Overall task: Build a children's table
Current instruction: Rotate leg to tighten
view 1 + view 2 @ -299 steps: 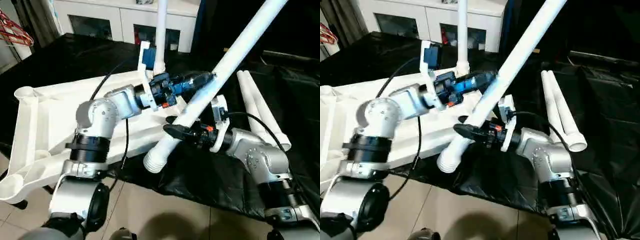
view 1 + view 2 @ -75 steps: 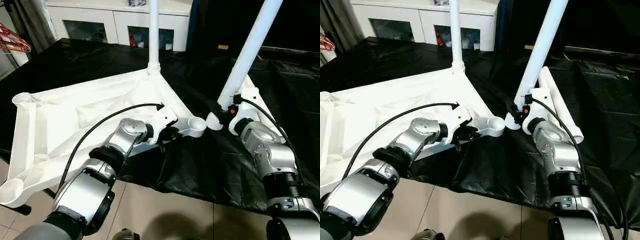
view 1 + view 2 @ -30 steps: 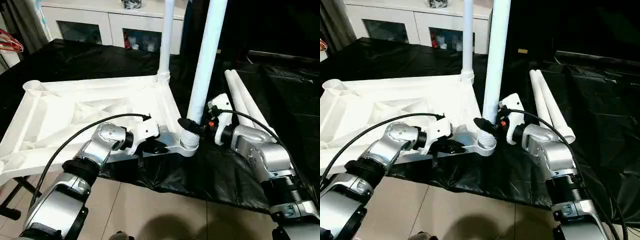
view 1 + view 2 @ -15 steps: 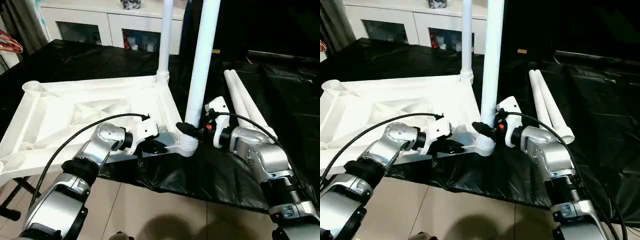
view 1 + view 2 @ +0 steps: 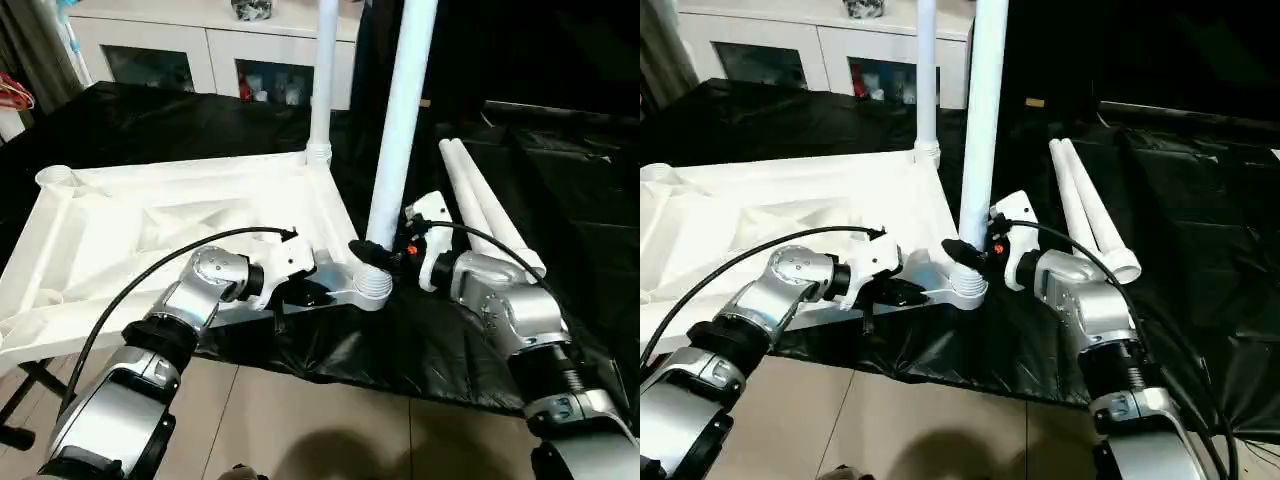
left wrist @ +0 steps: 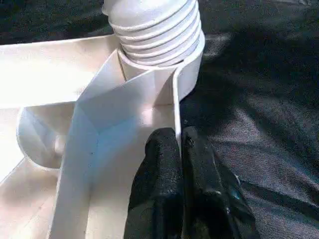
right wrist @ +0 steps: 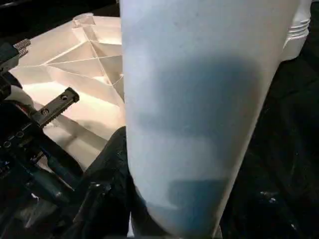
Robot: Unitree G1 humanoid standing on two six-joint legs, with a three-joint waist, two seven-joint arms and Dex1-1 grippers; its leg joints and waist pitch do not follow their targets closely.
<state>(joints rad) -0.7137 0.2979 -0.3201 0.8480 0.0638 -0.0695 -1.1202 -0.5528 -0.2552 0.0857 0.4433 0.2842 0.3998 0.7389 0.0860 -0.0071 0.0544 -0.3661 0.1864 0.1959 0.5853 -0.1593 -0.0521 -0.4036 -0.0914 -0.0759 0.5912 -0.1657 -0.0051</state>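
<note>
The children's table top (image 5: 150,215) lies underside up, ribs showing, on the black cloth. One white leg (image 5: 320,80) stands upright in its far corner socket. A second leg (image 5: 395,130) stands upright with its threaded end (image 6: 154,30) in the near right corner socket (image 5: 372,292). My right gripper (image 5: 372,253) is shut on this leg just above the thread. My left gripper (image 6: 180,144) is shut on the top's thin rim wall beside that socket. Two more legs (image 5: 490,215) lie side by side on the cloth to the right.
A white glass-door cabinet (image 5: 200,60) stands at the back. Black cloth (image 5: 570,150) covers the work surface, whose near edge drops to the tiled floor (image 5: 330,430). Red hangers (image 5: 15,90) hang at the far left. The top's left end overhangs the surface edge.
The held leg was slanting above the top and now stands upright in the near socket, and my right wrist has moved and turned with it. My left gripper has come down and shut on the rim. The camera has shifted slightly.
</note>
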